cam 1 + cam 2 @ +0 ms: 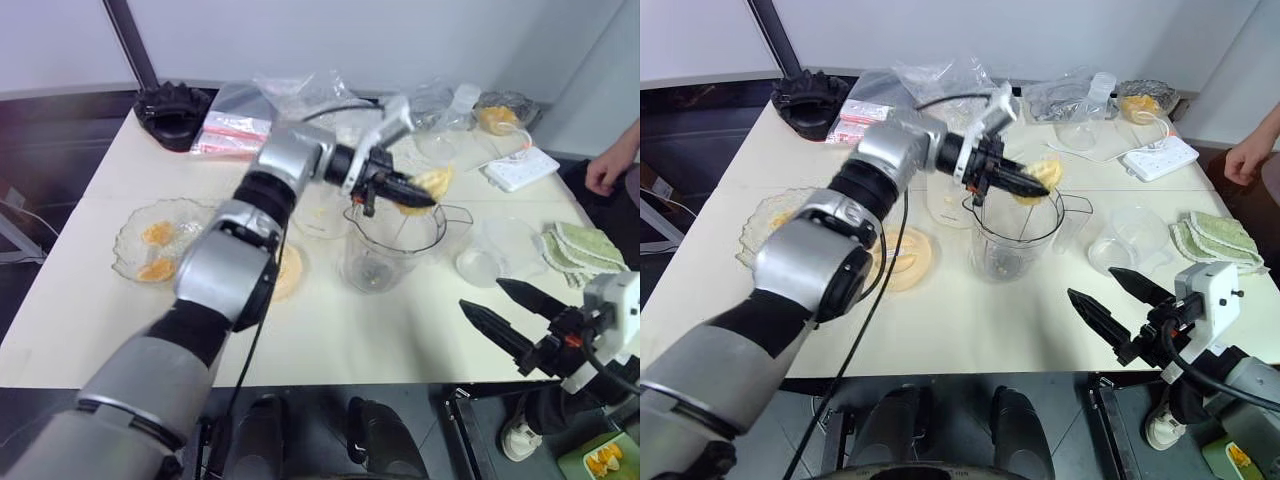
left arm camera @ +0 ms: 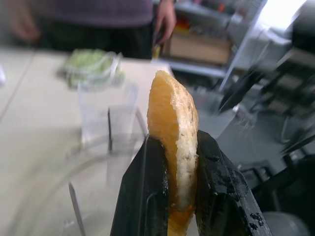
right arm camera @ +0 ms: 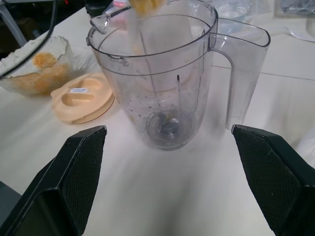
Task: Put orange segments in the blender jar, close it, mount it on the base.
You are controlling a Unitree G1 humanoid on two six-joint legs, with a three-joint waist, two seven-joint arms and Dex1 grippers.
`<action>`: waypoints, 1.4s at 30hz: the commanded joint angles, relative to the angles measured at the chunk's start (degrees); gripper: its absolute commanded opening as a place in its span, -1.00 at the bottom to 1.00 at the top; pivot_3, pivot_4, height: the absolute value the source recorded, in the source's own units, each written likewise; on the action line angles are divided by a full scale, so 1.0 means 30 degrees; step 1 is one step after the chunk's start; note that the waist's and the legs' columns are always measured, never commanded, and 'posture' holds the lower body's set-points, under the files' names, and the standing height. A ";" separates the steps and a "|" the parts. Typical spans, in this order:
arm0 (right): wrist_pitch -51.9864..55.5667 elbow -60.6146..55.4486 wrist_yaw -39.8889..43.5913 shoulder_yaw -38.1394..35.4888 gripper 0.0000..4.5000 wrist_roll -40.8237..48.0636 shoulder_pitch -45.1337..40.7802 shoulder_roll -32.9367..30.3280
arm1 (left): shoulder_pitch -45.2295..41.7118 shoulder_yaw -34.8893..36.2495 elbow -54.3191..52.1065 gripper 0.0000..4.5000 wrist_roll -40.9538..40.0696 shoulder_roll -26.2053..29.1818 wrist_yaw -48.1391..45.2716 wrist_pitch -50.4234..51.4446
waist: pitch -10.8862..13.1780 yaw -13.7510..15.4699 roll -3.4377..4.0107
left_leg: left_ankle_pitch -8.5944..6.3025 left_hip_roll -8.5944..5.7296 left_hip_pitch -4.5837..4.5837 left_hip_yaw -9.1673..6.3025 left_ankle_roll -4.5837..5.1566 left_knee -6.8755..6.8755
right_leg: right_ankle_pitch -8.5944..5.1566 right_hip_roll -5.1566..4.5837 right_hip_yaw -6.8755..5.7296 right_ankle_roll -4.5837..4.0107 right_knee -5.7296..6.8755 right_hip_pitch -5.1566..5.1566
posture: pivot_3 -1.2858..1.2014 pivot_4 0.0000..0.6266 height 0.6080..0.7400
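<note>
Left gripper [image 1: 400,192] is pinching an orange segment [image 1: 430,183] over the blender jar [image 1: 385,250]'s mouth; jar looking empty; right gripper [image 1: 503,312] is waiting wide open; lid [image 3: 82,97], mounting undone.

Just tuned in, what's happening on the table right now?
The left gripper is shut on an orange segment, holding it over the open blender jar, which stands on the table beside its cream-yellow lid. More segments wait in the glass bowl. The right gripper hangs open near the table's edge.
</note>
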 commanded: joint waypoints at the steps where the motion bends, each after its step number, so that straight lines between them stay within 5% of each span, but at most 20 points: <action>1: -0.0303 -0.0439 -0.0345 0.0096 0.91 -0.0050 -0.0347 -0.0277 | 0.0066 -0.0120 -0.0246 -0.72 0.0454 -0.0320 0.0448 -0.0861 | -0.0002 0.0018 0.0003 | 0.0000 0.0000 0.0000 0.0000 0.0000 0.0000 | 0.0000 0.0001 0.0000 0.0000 0.0001 0.0000 | 0.03 -0.52 1.00; 2: -0.0265 -0.0421 -0.0406 0.0141 0.91 -0.0036 -0.0413 -0.0328 | 0.0090 -0.0058 -0.0199 -0.72 0.0462 -0.0354 0.0570 -0.0816 | -0.0001 0.0023 0.0003 | 0.0000 0.0001 0.0000 -0.0001 0.0000 0.0000 | 0.0000 0.0001 0.0000 0.0000 0.0001 0.0000 | 0.03 -0.52 1.00; 8: -0.0057 -0.0404 -0.0671 0.0403 0.91 -0.0060 -0.0333 -0.0572 | -0.0139 0.0710 -0.0518 0.52 -0.0025 -0.0122 0.0733 -0.0804 | -0.0002 0.0029 0.0004 | 0.0000 0.0000 -0.0003 -0.0001 -0.0001 0.0000 | 0.0000 -0.0001 0.0000 0.0000 -0.0008 0.0004 | 0.03 -0.52 1.00; 15: 0.0088 -0.0333 -0.1073 0.0870 0.91 -0.0230 -0.0221 -0.0654 | -0.0908 0.2585 -0.1466 0.52 -0.1209 0.0528 0.1792 -0.0104 | -0.0003 0.0023 0.0005 | 0.0000 0.0001 -0.0001 -0.0003 -0.0001 0.0000 | 0.0000 0.0000 -0.0001 0.0000 -0.0002 0.0005 | 0.03 -0.52 1.00; 22: -0.1818 0.0429 -0.3104 0.2246 0.91 -0.4943 0.0110 0.1744 | 0.0419 0.6041 -0.6390 0.52 -0.3848 0.2563 0.5953 0.1335 | -0.0012 -0.0052 0.0021 | 0.0000 0.0010 0.0006 -0.0005 -0.0001 -0.0010 | -0.0001 0.0003 -0.0001 0.0009 0.0000 0.0001 | 0.03 -0.52 1.00; 32: -0.3720 0.2161 -0.5361 0.2907 0.91 -0.9903 0.0536 0.4942 | 0.9754 0.5848 -2.0581 0.52 -0.6098 0.6486 0.8804 0.7481 | -0.0103 0.0076 0.0188 | 0.0010 0.0033 0.0100 -0.0037 -0.0016 -0.0037 | -0.0023 0.0036 -0.0006 0.0025 0.0109 0.0038 | 0.03 -0.52 1.00; 37: -0.4127 0.4629 -0.6173 0.1771 0.91 -1.1034 -0.0810 0.5006 | 1.4681 0.6229 -2.7504 0.52 -0.8862 0.7892 0.9835 1.1214 | -0.0105 -0.0037 0.0191 | 0.0012 0.0036 0.0117 -0.0029 -0.0023 -0.0037 | -0.0025 0.0024 -0.0003 0.0024 0.0099 0.0059 | 0.03 -0.52 1.00; 42: -0.4666 0.8086 -0.5557 0.1987 0.91 -1.1766 -0.3276 0.4337 | 1.7087 0.6016 -3.0517 0.52 -1.0580 0.9735 0.9946 1.2726 | -0.0100 -0.0180 0.0198 | 0.0008 0.0041 0.0296 0.0008 -0.0033 -0.0036 | -0.0019 0.0018 0.0017 0.0015 0.0066 0.0208 | 0.03 -0.52 1.00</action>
